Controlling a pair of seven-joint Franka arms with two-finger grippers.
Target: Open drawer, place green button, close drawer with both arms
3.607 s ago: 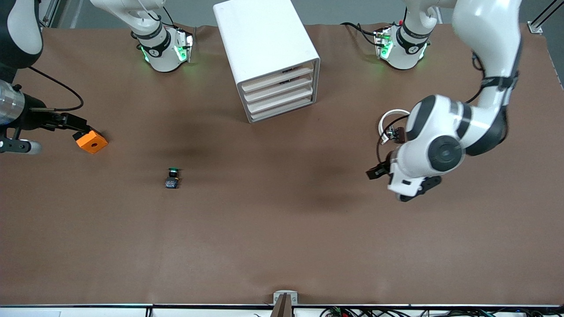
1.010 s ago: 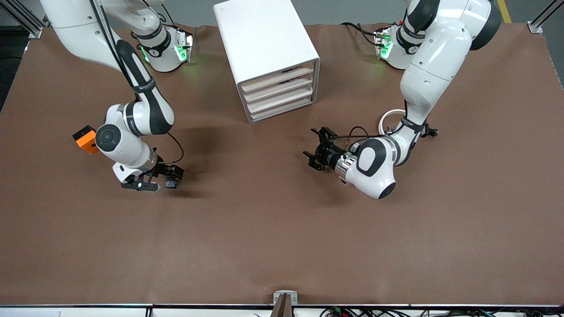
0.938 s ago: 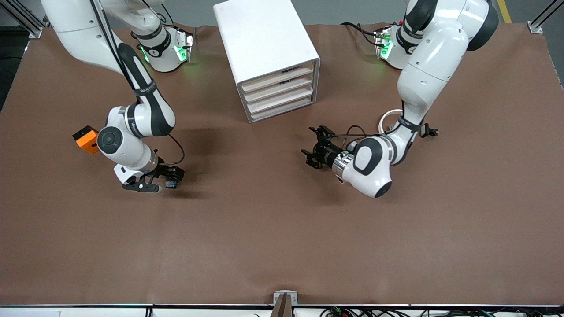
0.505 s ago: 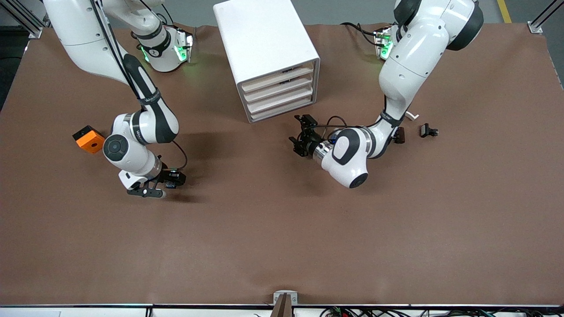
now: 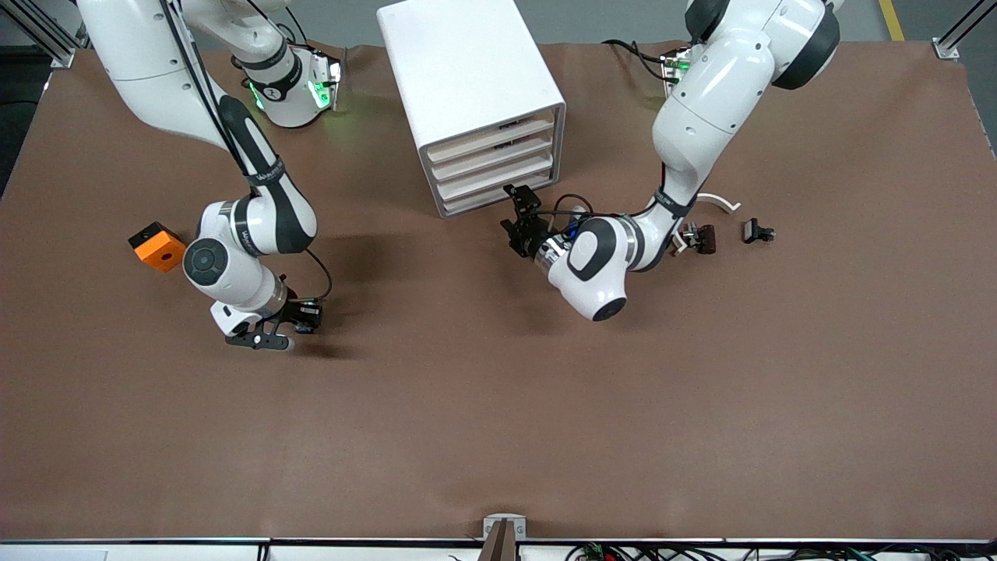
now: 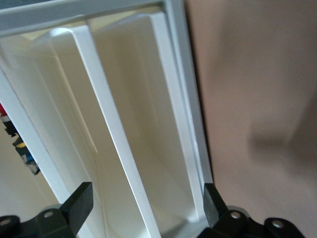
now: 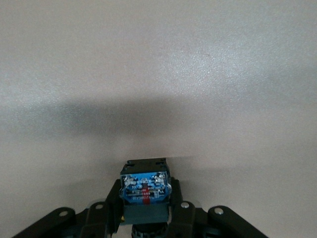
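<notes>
the right gripper (image 5: 300, 318) is pinching the button (image 7: 144, 187) by the table's middle to carry it, while the left gripper (image 5: 518, 212), jaws spread, is facing the cabinet's (image 5: 471, 97) lowest drawer (image 5: 498, 195) to open it.

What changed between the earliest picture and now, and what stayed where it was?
The right gripper came down from beside the orange block and shut on the button. The left gripper swung in from the left arm's end of the table to the cabinet front, jaws open at the lowest drawer. Cabinet, closed drawers and orange block stayed put.
</notes>
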